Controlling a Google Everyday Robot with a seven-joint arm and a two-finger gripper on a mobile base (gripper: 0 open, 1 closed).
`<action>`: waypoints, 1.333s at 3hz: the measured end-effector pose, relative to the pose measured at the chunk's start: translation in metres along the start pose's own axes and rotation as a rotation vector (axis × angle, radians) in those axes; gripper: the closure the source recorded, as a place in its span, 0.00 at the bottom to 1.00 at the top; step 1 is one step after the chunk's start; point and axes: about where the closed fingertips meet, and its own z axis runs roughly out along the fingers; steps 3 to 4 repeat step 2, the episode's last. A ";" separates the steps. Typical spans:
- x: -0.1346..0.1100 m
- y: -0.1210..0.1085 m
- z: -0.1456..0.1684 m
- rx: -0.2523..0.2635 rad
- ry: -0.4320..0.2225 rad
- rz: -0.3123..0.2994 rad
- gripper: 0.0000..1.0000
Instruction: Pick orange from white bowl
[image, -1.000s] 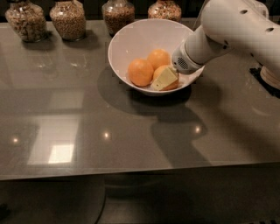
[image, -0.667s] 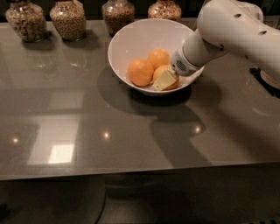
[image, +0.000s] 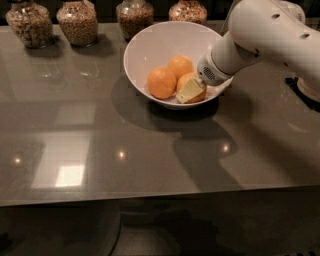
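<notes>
The white bowl (image: 159, 44) stands at the back middle of the dark table and holds three oranges. One orange (image: 161, 82) lies at the left and one (image: 180, 66) at the back. My gripper (image: 193, 90) reaches down into the bowl's right side from the white arm (image: 260, 35). It is shut on the third orange (image: 186, 79). One pale finger (image: 188, 92) lies across that orange's front; the other finger is hidden behind it. The orange sits low inside the bowl, next to the other two.
Several glass jars of grains stand in a row along the table's back edge, such as one (image: 77, 21) at the left and one (image: 135, 17) just behind the bowl. A dark object (image: 302, 90) lies at the right edge under the arm.
The gripper has shifted slightly inside the bowl, and the orange in its fingers now shows around the pale finger. The other two oranges and the bowl have not moved.
</notes>
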 end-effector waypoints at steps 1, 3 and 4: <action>-0.011 0.000 -0.019 -0.024 -0.049 0.019 1.00; -0.026 0.003 -0.047 -0.088 -0.126 0.022 1.00; -0.026 0.003 -0.047 -0.088 -0.126 0.022 1.00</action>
